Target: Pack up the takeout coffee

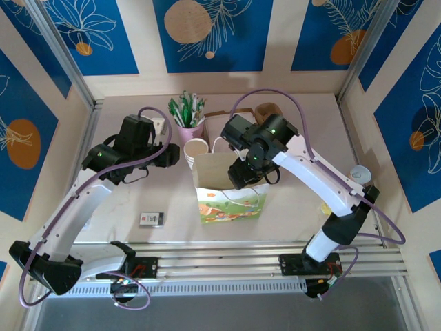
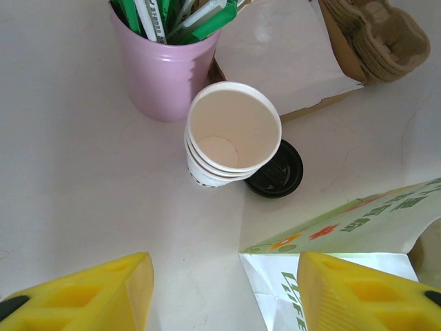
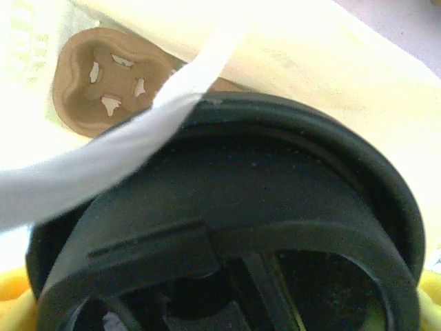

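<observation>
The takeout coffee shows as a big round black lid close under the right wrist camera. My right gripper is shut on it, with a yellow finger tight against each side of the lid. That gripper reaches down into the open top of the upright printed paper bag. A brown cardboard cup holder lies at the bag's bottom, and a white handle strip crosses in front of the lid. My left gripper hovers just left of the bag, open, with the bag's corner by its right finger.
A stack of lidless cream cups stands behind the bag with a loose black lid beside it. A pink cup of green-white sticks and stacked cardboard holders sit further back. A small box lies near the front rail.
</observation>
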Robot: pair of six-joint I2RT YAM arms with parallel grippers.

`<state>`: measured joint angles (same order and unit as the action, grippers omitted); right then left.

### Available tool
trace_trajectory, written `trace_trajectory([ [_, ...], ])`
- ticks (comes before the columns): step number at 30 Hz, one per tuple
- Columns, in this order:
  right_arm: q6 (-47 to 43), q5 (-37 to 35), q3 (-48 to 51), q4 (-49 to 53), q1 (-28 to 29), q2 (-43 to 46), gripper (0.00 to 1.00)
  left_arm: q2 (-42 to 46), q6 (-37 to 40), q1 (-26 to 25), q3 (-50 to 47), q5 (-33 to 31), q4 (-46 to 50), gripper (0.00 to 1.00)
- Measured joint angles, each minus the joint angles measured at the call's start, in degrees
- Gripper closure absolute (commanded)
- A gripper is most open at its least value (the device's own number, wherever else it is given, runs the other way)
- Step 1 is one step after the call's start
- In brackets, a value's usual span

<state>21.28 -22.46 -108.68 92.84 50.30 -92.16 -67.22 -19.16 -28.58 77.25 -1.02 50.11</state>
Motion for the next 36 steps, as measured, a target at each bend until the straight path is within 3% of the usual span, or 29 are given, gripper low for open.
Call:
trace_trajectory([
  [23, -0.1, -2.6, -1.1, -0.1, 0.5, -1.7, 0.24, -0.4, 0.0, 0.0, -0.7, 1.1, -0.2, 0.42],
  [28, -0.2, -2.6, -0.7, 0.0, 0.5, 1.0, 0.24, -2.1, -0.9, 0.1, 0.9, 4.5, -0.8, 0.41],
  [36, -0.2, -2.6, 3.0, 0.0, -0.1, 3.1, 0.24, -2.5, -0.5, 0.1, 3.4, 17.2, -11.3, 0.38],
])
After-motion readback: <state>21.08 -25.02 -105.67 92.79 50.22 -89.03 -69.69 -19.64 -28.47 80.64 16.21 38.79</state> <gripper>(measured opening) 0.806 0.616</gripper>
